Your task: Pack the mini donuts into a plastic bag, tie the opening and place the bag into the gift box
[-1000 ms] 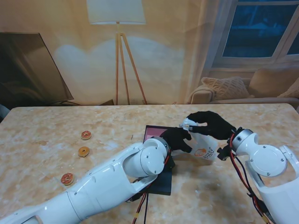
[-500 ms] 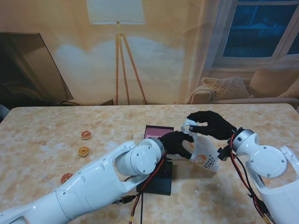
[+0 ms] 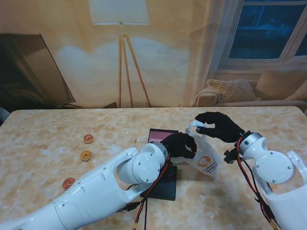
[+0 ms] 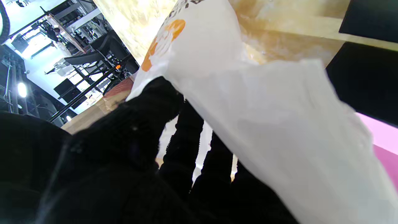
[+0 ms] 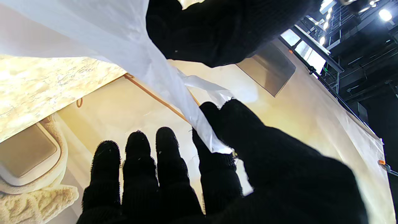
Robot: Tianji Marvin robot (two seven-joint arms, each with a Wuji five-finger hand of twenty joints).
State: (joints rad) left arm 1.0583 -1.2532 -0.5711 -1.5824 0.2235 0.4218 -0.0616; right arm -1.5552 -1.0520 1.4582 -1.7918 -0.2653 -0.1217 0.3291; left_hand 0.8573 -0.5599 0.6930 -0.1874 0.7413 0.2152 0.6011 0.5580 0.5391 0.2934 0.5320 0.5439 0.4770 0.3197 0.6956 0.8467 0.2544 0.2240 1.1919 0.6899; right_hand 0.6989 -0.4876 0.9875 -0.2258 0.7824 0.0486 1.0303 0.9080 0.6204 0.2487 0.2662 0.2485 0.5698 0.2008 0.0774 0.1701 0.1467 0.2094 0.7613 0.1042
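A white plastic bag (image 3: 205, 160) with an orange logo hangs between my two black-gloved hands, just right of the gift box. My left hand (image 3: 180, 145) is partly open on the bag's near-left edge; the left wrist view shows its fingers (image 4: 183, 137) against the bag (image 4: 264, 124). My right hand (image 3: 217, 126) pinches the bag's top rim between thumb and index finger (image 5: 214, 155), the bag (image 5: 124, 46) stretching away from it. The gift box (image 3: 161, 135) is black with a pink inside, partly hidden by my left arm. Three mini donuts (image 3: 88, 139), (image 3: 86, 155), (image 3: 68, 183) lie on the table at the left.
The beige marbled table (image 3: 48, 134) stretches far to the left and behind the bag. My left forearm (image 3: 110, 187) crosses the near side of the box, with cables hanging under it. A black lid or base (image 3: 165, 187) lies nearer to me than the box.
The bag's lower part has swung down and to the left and hangs more open between the hands. My left elbow has dropped nearer to me; the right hand has barely moved.
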